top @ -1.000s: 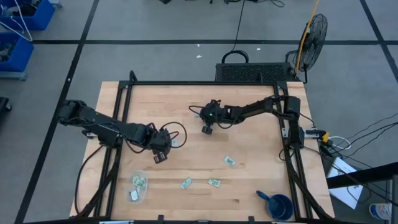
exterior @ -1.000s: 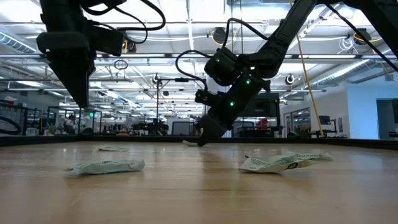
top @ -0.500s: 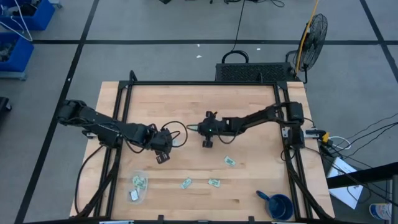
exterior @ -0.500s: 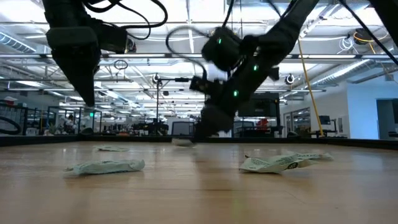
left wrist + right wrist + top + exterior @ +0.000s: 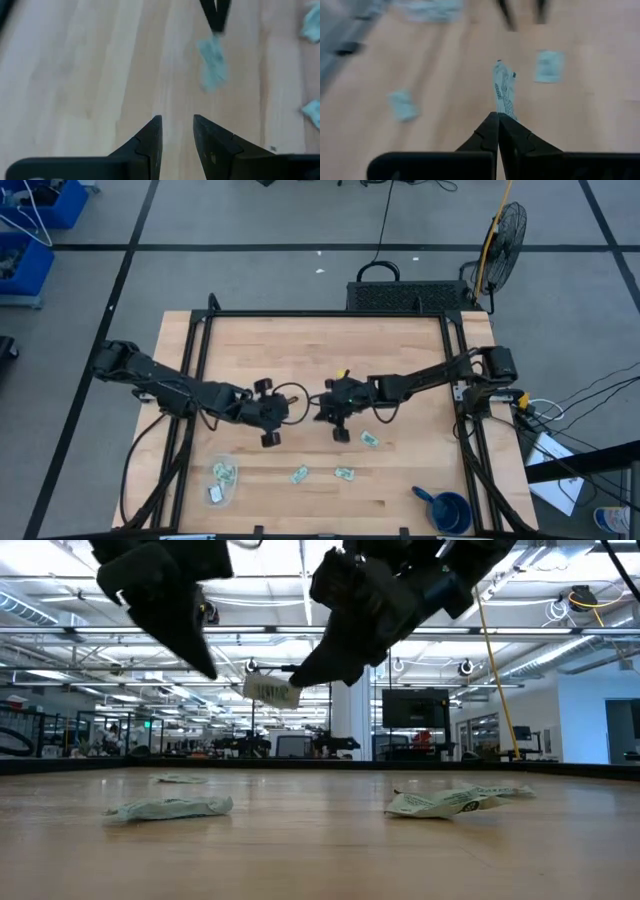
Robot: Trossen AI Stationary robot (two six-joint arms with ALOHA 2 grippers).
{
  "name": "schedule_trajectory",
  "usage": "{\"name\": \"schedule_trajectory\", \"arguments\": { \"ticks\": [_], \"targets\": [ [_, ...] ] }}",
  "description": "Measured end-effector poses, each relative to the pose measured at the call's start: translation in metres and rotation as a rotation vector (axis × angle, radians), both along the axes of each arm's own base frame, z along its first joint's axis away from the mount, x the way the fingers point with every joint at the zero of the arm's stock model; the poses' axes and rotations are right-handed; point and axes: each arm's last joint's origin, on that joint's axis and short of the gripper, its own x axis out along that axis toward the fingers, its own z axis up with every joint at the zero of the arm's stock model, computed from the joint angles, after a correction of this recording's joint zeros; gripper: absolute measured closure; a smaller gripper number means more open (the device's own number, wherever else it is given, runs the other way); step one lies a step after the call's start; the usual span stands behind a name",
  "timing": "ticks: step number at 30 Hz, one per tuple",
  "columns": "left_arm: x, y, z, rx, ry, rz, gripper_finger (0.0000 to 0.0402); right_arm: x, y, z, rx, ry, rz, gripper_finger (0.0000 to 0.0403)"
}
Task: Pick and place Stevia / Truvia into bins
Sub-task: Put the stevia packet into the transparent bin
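My right gripper (image 5: 318, 404) is above the middle of the table, shut on one pale green Stevia sachet (image 5: 503, 85), which also shows in the low view (image 5: 270, 692). My left gripper (image 5: 175, 131) faces it from the table's left, a little apart. Its fingers are open by a narrow gap with nothing between them. Three loose sachets (image 5: 370, 439) (image 5: 344, 473) (image 5: 299, 475) lie flat on the table nearer the front edge. The clear bin (image 5: 222, 480) stands near the front left corner with sachets in it. My right gripper pinches one end of the sachet (image 5: 504, 107) between its two fingertips. The fingers come from the table's right, slanting downward. The rest of the sachet sticks out past the fingertips toward my left gripper, lifted clear of the table.
A dark blue cup with a handle (image 5: 450, 510) stands at the front right corner. A black frame rail (image 5: 330, 314) runs round the table's far edge and sides. Bare wood lies on the far half of the table.
My right gripper has risen from the table and swung toward the near edge and my left gripper, lifting the sachet clear of the wood. My left gripper has tipped up from pointing steeply down and shifted a little toward the right gripper, its gap unchanged.
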Motion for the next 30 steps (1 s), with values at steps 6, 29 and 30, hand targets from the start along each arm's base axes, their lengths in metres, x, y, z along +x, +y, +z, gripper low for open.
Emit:
{"name": "schedule_trajectory", "arguments": {
  "ticks": [6,29,30],
  "targets": [
    [0.009,-0.014,0.009,0.070,-0.118,-0.199,0.0286,0.001,0.000,0.002,0.040,-0.015,0.004,0.0403],
    [0.022,-0.023,-0.011,0.137,-0.099,-0.226,0.0185,0.009,-0.001,0.015,0.086,-0.167,0.038,0.0403],
    [0.022,-0.023,-0.010,0.137,-0.102,-0.225,0.0190,0.008,-0.001,0.015,0.086,-0.163,0.036,0.0403]
  ]
}}
